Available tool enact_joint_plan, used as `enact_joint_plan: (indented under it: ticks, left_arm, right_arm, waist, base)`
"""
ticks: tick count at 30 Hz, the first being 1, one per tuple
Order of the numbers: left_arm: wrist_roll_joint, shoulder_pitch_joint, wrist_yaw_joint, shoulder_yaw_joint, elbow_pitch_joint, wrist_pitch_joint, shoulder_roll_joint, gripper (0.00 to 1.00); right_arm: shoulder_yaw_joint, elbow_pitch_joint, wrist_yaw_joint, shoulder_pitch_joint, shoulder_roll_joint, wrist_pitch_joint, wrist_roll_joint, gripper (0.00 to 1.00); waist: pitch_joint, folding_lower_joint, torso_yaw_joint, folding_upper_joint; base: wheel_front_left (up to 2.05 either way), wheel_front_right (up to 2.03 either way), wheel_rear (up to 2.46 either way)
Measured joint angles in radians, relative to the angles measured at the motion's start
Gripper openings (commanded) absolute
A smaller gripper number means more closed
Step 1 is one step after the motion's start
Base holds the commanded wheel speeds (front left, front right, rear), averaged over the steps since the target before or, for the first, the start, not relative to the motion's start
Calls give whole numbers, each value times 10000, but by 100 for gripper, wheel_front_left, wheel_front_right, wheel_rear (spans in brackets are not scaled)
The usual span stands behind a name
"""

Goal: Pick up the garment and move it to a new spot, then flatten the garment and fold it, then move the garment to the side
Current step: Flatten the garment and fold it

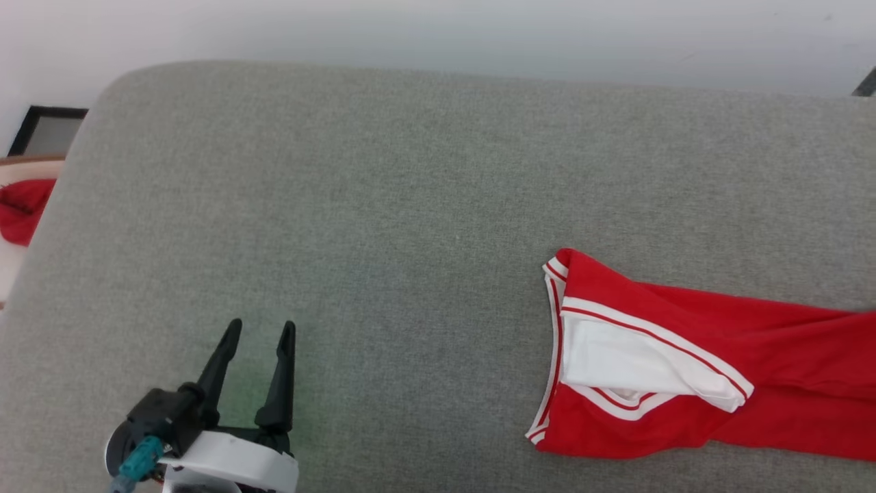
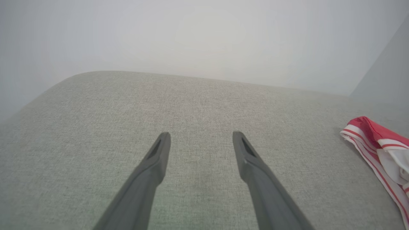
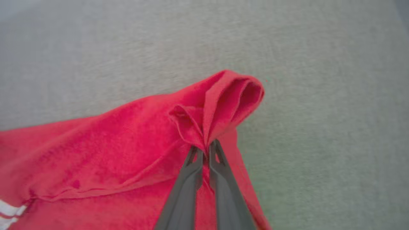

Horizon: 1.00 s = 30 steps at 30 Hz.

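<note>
head view: garment [image 1: 787, 342] runs left-right, striped end toward the left.

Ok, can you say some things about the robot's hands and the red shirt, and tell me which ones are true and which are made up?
1. The left hand is open and holds nothing. True.
2. The right hand is open too. False: it is shut, pinching a fold of the red shirt.
3. The left hand is touching the shirt. False: bare grey cushion lies between them.
4. The shirt has a red and white striped trim. True.
5. The shirt is folded flat and neat. False: it lies bunched and creased, with a white sleeve showing.
</note>
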Motion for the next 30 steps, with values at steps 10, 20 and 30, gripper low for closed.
enact_joint_plan:
  ticks: [10, 20, 30]
  left_arm:
    - [-111, 131, -2, -36, 148, 0, -171, 100]
    - [-301, 146, -2, -201, 232, 0, -242, 100]
    - [-316, 163, -2, -245, 234, 0, -334, 100]
  right_arm:
    - [2497, -3841, 0, -211, 794, 1080, 462, 0]
    - [5053, -5269, 0, -1495, 1553, 1628, 86, 0]
    - [6604, -4995, 0, -2534, 2148, 1400, -58, 0]
  waist:
    - [-374, 0, -173, 0]
    - [-480, 0, 156, 0]
    - [-390, 0, 483, 0]
  base:
    - [0, 0, 0]
    - [0, 0, 0]
    - [0, 0, 0]
